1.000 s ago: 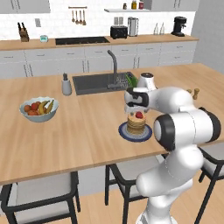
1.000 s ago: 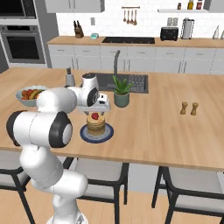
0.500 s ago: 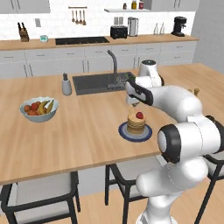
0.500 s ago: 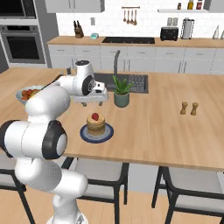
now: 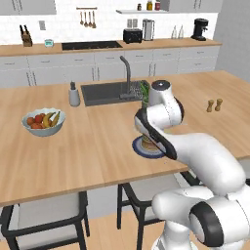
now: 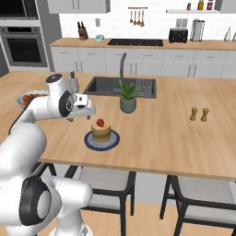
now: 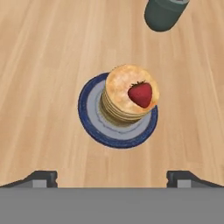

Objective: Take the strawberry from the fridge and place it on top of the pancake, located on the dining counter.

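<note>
The strawberry point(image 7: 141, 94) lies on top of the pancake point(image 7: 122, 98), a tan stack on a dark blue-grey plate point(image 7: 94, 118) on the dining counter point(image 6: 161, 138). In the right base view the strawberry point(image 6: 100, 123) sits free on the pancake point(image 6: 101, 132). My gripper point(image 7: 112, 178) is open and holds nothing, raised above the counter and drawn back from the plate; only its fingertips point(image 7: 41, 177) show. My hand point(image 6: 84, 106) hangs up and left of the stack in the right base view. In the left base view my forearm covers the top of the stack and the right part of the plate point(image 5: 142, 150). The fridge is out of view.
A potted plant point(image 6: 128, 97) stands just beyond the pancake, in front of the dark sink point(image 6: 106, 85). A white fruit bowl point(image 5: 44, 122) and a grey dispenser point(image 5: 73, 95) are to the left. Salt and pepper shakers point(image 6: 199, 114) stand to the right. Stools point(image 6: 106, 179) line the near edge.
One second ago my gripper sat right over the stack with the strawberry. It has since lifted and drawn back, leaving the strawberry lying on the pancake.
</note>
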